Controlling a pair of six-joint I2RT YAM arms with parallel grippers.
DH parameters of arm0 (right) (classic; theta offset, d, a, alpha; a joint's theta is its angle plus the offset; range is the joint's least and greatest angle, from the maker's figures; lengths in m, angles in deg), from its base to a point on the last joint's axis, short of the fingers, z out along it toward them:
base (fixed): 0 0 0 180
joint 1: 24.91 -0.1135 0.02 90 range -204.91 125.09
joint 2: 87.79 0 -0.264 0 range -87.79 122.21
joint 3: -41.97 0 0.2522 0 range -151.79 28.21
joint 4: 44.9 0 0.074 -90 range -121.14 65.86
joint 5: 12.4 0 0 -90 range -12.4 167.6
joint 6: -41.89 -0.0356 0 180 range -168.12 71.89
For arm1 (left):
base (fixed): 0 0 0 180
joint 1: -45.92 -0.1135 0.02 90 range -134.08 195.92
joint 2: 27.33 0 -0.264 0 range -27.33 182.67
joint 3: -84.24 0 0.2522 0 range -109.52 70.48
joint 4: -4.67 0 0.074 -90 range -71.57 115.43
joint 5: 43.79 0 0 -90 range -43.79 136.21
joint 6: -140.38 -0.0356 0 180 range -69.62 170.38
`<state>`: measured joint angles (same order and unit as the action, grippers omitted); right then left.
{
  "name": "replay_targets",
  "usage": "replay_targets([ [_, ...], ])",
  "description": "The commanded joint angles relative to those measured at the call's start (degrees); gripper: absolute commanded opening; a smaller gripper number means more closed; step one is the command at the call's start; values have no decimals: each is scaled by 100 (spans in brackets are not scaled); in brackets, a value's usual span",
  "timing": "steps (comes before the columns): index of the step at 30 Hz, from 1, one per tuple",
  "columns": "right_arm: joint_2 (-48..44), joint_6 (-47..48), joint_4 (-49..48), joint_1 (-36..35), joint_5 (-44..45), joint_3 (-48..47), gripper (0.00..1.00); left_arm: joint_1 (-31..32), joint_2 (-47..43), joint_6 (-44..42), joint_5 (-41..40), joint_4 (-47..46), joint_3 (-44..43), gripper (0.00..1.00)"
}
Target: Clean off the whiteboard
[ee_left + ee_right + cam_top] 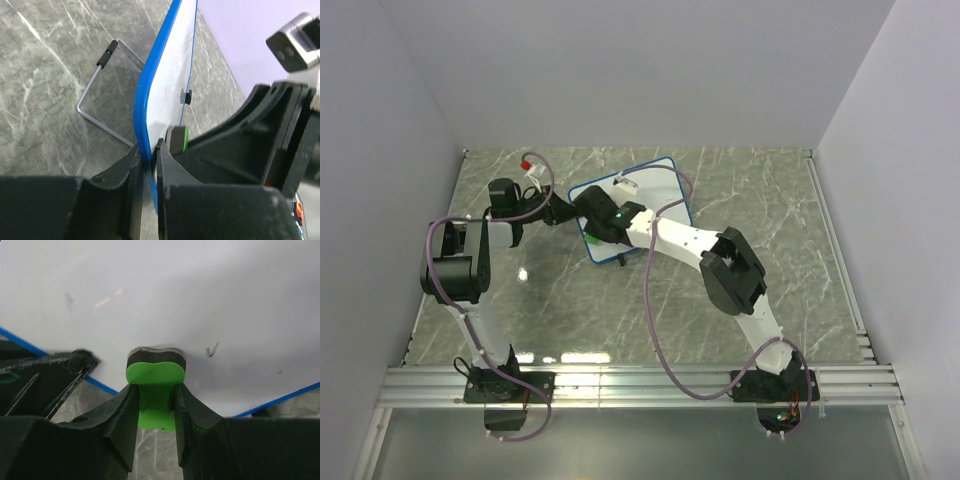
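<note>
The whiteboard, white with a thin blue frame, stands tilted at the middle back of the table. My left gripper is shut on its left edge; in the left wrist view the jaws pinch the blue frame. My right gripper is shut on a small green eraser, whose dark felt pad presses flat against the white face. Small dark marks remain on the board beside the pad. The eraser also shows edge-on in the left wrist view.
The board's wire stand with a black foot rests on the grey marble table behind it. A red-capped cable fitting sits on my left arm. A small white piece sits on my right arm's wrist. White walls enclose three sides.
</note>
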<state>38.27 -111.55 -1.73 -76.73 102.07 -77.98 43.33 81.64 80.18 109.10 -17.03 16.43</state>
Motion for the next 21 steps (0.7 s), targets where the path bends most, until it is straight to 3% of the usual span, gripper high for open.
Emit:
replay_targets([
  [1, -344, 174, -146, 644, 374, 351, 0, 110, 116, -484, -190, 408, -1, 0],
  [11, -679, 885, -295, 1998, 700, 837, 0, 136, 116, -528, -234, 505, -36, 0],
  [21, -600, 904, -348, 2281, 638, 792, 0, 127, 125, -528, -243, 532, -36, 0],
])
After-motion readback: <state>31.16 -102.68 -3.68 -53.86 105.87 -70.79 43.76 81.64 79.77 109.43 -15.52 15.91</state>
